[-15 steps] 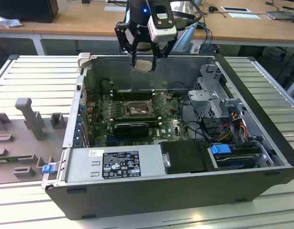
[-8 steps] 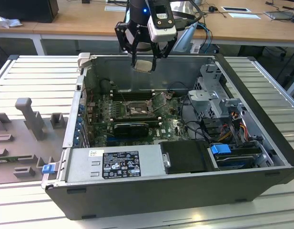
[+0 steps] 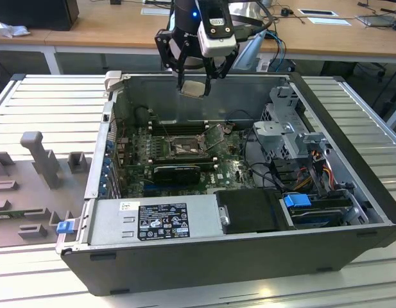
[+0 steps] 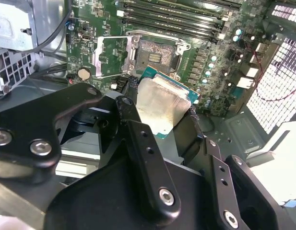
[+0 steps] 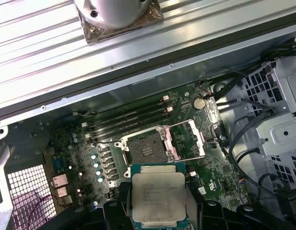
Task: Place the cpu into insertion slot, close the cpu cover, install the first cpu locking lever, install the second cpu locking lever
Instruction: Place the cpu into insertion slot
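Silver-grey cpu [image 5: 158, 196] clamped flat in the tool [image 3: 195, 81], metal face up, hanging high over the open case [image 3: 352, 192]. Well below, a shade toward the exterior view's left, the bare slot [image 5: 147, 147], edges turned somewhat from the chip's. Cover [image 5: 188, 140] lying open just beside the slot, apart from the cpu.

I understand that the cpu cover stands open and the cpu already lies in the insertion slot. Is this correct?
Not quite. The cpu cover stands open, but the insertion slot is empty. The first wrist view shows the cpu held between the jaws of the gripper, apart from the slot.
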